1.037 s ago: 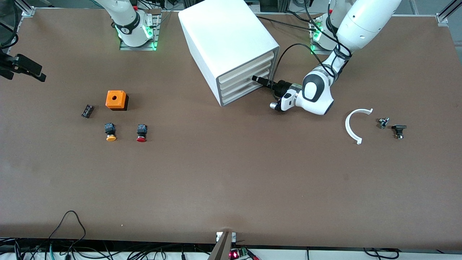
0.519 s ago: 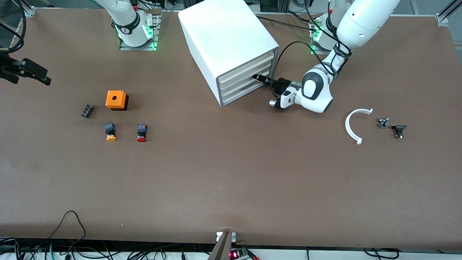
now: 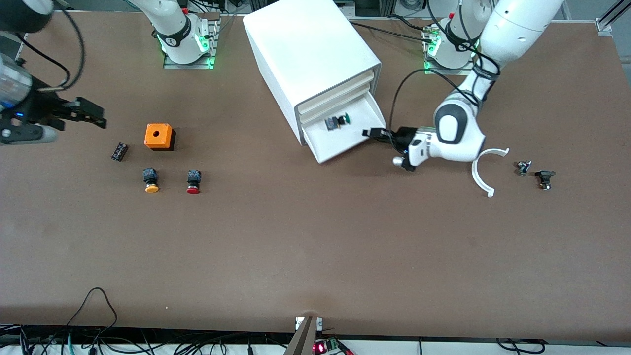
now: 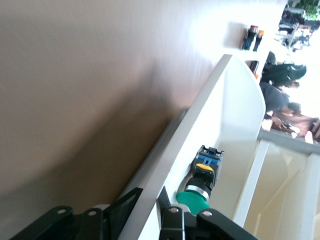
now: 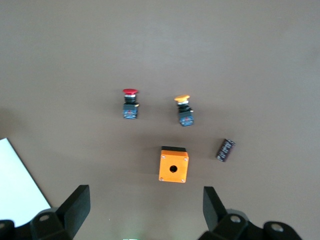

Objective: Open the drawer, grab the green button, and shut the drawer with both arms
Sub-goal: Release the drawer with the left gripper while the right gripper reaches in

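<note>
The lowest drawer of the white cabinet stands pulled out. Inside it lies the green-capped button on its side. My left gripper is shut on the drawer's front wall. In the left wrist view the wall runs between the fingers of the left gripper, and the button lies just inside it. My right gripper hangs open and empty over the table at the right arm's end, above the loose parts. The right wrist view shows the right gripper with its fingers wide apart.
An orange box, a yellow-capped button, a red-capped button and a small black part lie toward the right arm's end. A white curved piece and two small dark parts lie beside the left arm.
The left gripper shut on the lowest drawer's front and drew it out, baring the green button. The right arm has swung in from the table's edge toward the orange box.
</note>
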Robot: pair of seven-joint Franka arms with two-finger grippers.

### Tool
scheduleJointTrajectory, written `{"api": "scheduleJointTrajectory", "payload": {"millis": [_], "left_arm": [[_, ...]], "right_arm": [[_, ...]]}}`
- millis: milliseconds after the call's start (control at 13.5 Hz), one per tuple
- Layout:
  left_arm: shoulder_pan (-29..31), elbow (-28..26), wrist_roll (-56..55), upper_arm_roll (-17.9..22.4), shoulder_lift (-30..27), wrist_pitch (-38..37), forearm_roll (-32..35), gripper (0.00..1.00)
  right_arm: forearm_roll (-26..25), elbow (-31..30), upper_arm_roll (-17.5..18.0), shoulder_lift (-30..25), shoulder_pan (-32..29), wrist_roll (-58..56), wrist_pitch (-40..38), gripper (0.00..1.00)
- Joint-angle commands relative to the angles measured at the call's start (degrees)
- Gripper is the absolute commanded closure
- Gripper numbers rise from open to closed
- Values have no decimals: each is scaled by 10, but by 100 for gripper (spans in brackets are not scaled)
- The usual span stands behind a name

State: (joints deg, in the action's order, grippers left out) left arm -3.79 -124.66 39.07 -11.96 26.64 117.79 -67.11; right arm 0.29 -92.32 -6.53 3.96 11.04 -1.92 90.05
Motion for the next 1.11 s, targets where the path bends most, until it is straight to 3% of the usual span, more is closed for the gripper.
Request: {"api": "scheduleJointTrajectory", "payload": {"millis": [0,296,370,667,889,1037], "left_arm": [[-7,20,-12,13,3,40,22,1],[19,21,-19,14,-42,39,27,0],[23,21,-27,15,-62,40,63,0],[69,63,-156,14,-158,28,344,0],[71,110,-223,17,-234,-56,542,0],[70,177,-236,16,-250,-132,661,0]], "right_arm": [[1,-1,-3,19,34,0,14,0],[6,10,-3,57,113,-5,47,0],[6,27,-3,74,146,-6,50,0],[8,114,-1,161,264,-12,57,0],[12,133,20,206,325,-14,120,0],[16,155,57,237,328,-111,144,0]]}}
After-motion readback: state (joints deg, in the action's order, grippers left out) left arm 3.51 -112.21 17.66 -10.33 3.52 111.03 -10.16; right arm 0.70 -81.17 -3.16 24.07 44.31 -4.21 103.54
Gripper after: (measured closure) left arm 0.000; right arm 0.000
